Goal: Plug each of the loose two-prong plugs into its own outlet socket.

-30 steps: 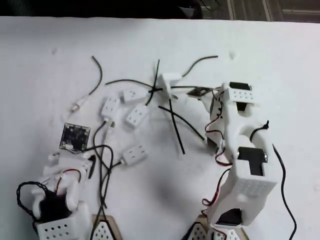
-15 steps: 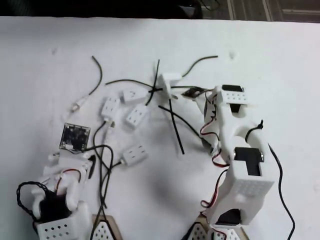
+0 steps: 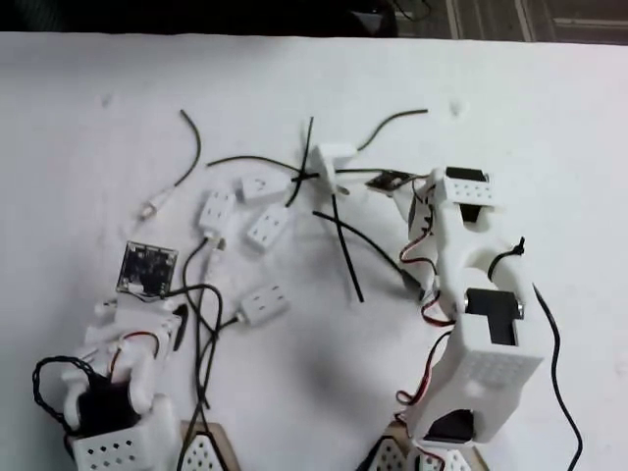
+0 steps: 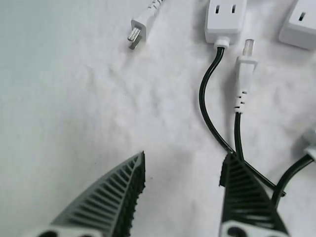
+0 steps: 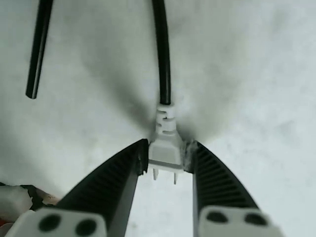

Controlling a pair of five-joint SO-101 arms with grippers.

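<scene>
**Right hand pinches a plug, left hand spread wide**

The right hand [image 5: 167, 157] squeezes a white plug [image 5: 166, 140]. The plug sits right between the two fingers. Its prongs point back into the hand, and its black cord [image 5: 162, 54] runs away past the tips. The left hand [image 4: 183, 163] hangs over the white worktop [image 4: 64, 98] with its fingers wide apart and nothing in them. A loose plug [image 4: 138, 27] lies well ahead of its tips. A socket [image 4: 225, 15] lies ahead too, and a second plug [image 4: 245, 61] lies just beside the socket's cord [image 4: 207, 98].
</scene>
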